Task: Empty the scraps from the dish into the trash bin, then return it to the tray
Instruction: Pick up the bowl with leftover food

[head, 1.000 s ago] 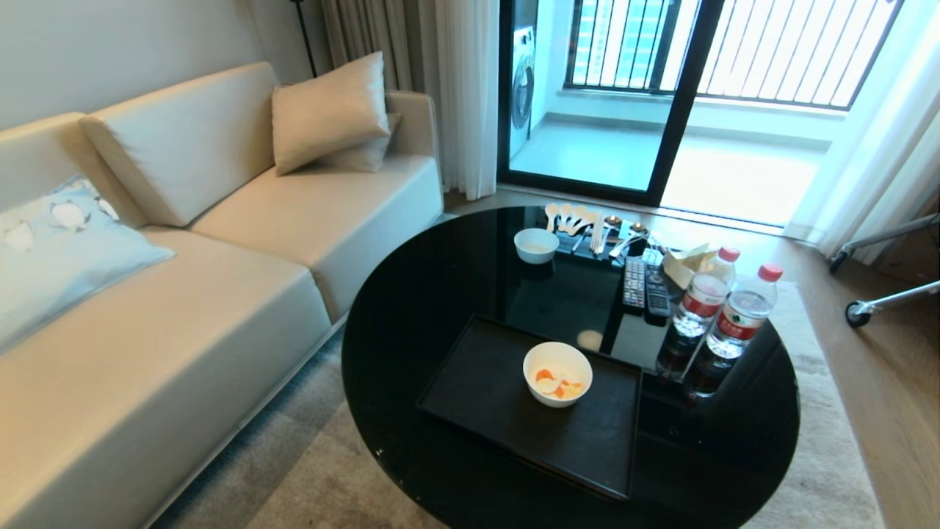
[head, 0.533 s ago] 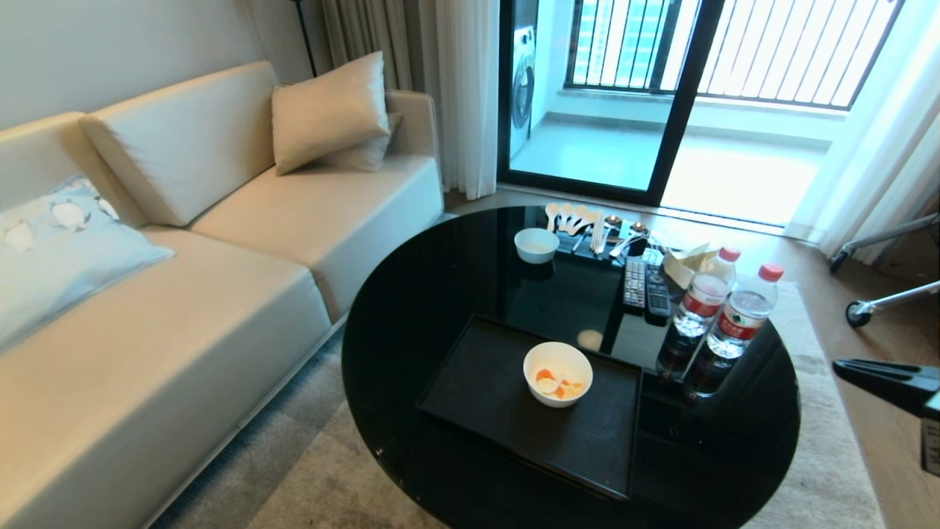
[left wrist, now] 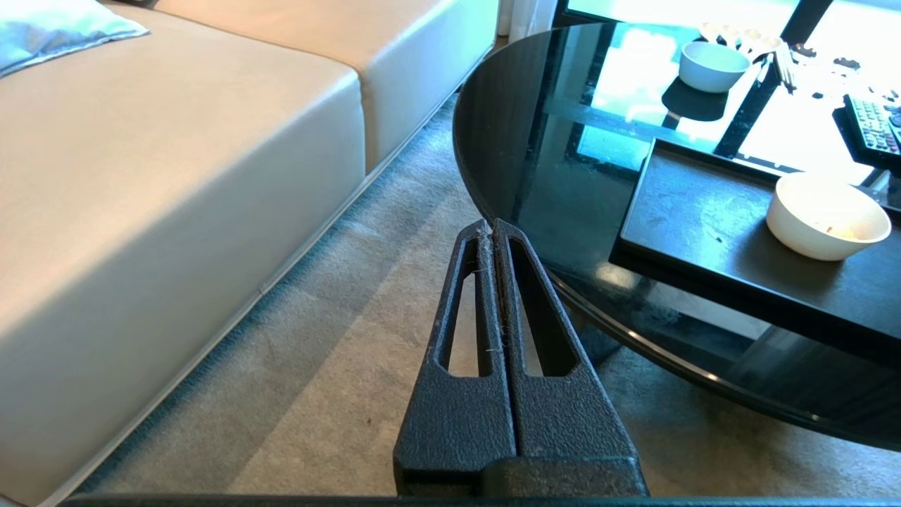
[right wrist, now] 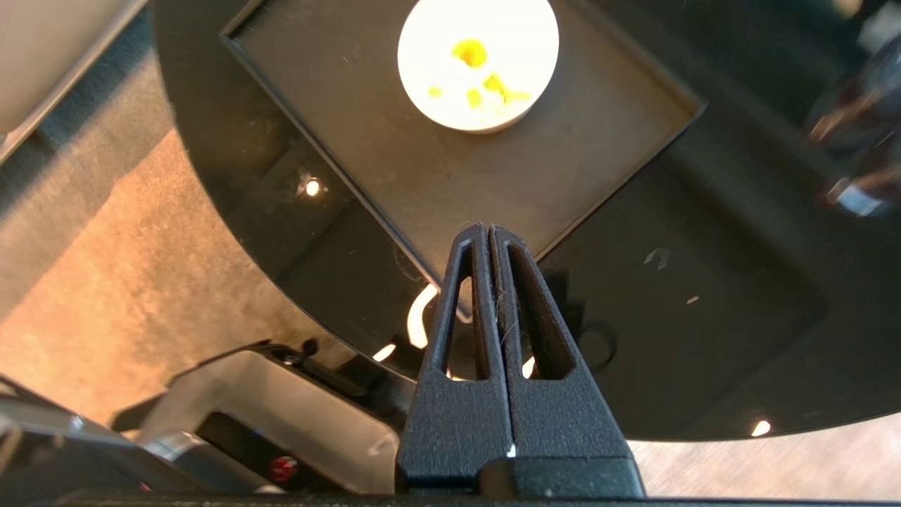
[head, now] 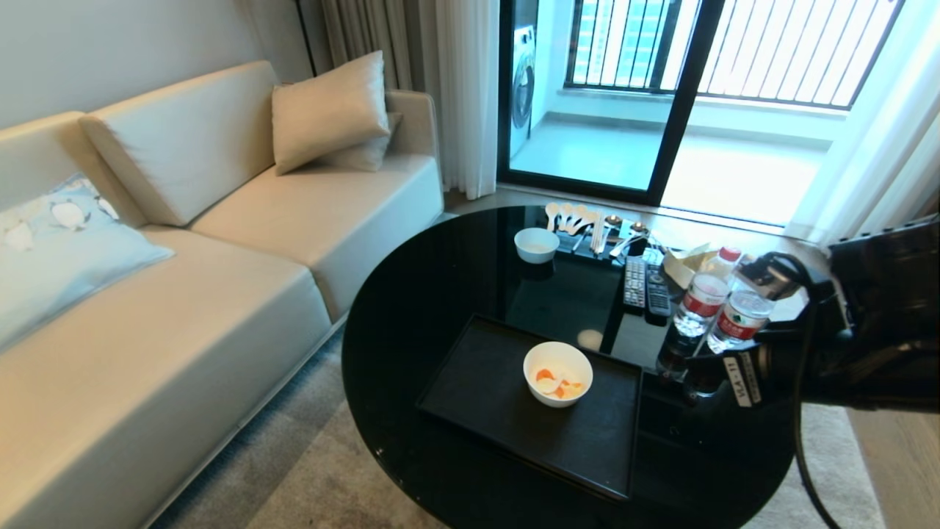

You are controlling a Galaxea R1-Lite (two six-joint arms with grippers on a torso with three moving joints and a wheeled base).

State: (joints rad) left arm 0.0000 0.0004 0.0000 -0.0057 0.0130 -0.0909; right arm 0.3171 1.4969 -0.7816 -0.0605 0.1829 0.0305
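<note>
Right wrist view: right gripper (right wrist: 489,229) clenched, empty, above tray (right wrist: 563,176); dish (right wrist: 479,63) holds scraps (right wrist: 486,77).

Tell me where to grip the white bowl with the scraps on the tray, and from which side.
Grip the dish by its thin upright rim on the robot's right, nearest the right end effector, one finger inside and one outside. It sits upright and open-topped on the tray, and the scraps lie low in the middle, so that rim is probably clear.
</note>
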